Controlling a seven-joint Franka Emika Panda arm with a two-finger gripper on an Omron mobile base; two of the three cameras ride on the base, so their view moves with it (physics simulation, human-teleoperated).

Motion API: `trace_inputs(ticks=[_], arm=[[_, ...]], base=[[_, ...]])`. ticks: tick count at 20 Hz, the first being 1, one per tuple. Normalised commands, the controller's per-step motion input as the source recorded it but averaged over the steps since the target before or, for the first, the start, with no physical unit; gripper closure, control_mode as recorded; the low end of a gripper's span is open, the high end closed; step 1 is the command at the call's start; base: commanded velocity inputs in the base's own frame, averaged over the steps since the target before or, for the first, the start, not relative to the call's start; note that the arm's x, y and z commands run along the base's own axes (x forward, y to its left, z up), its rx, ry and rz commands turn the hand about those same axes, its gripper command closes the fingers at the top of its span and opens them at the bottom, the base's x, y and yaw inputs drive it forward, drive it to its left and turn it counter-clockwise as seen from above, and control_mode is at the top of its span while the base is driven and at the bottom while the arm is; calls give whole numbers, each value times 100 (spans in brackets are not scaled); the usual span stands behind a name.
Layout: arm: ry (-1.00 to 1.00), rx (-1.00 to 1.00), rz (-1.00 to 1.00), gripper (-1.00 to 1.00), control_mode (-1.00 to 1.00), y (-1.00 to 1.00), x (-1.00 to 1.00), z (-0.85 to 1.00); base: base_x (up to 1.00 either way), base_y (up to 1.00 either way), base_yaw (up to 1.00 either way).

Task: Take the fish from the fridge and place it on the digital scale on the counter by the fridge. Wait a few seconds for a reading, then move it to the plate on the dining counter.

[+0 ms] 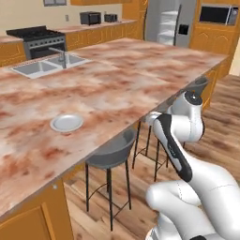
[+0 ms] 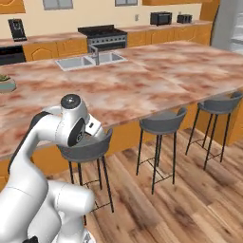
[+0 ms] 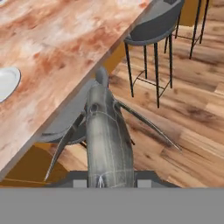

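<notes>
A grey fish (image 3: 108, 135) with long thin fins juts out from my gripper (image 3: 109, 180), which is shut on its rear end. In the hand view it hangs over a stool seat just off the edge of the dining counter (image 3: 52, 48). The pale round plate (image 1: 66, 123) lies on that wide marbled slab near its front edge, and its rim shows at the far left of the hand view as plate (image 3: 6, 83). The grey fridge (image 1: 169, 21) stands far back with white shelves showing. The digital scale is out of view.
Grey bar stools (image 1: 110, 152) (image 2: 161, 122) line the counter's edge above a wooden floor. A sink with a tap (image 1: 47, 65) is set in the slab, and a potted plant (image 2: 5, 84) stands at its end. A stove (image 1: 37, 37), microwave (image 1: 90, 18) and toaster (image 1: 111, 18) line the back wall.
</notes>
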Motion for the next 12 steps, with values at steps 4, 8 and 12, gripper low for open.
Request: trace_inputs(ticks=[4,8,12], arm=[[0,0,0,100,100,0,0,0],[0,0,0,100,100,0,0,0],[0,0,0,100,100,0,0,0]], base=[[74,-48,61],[70,-27,69],[70,-21,72]])
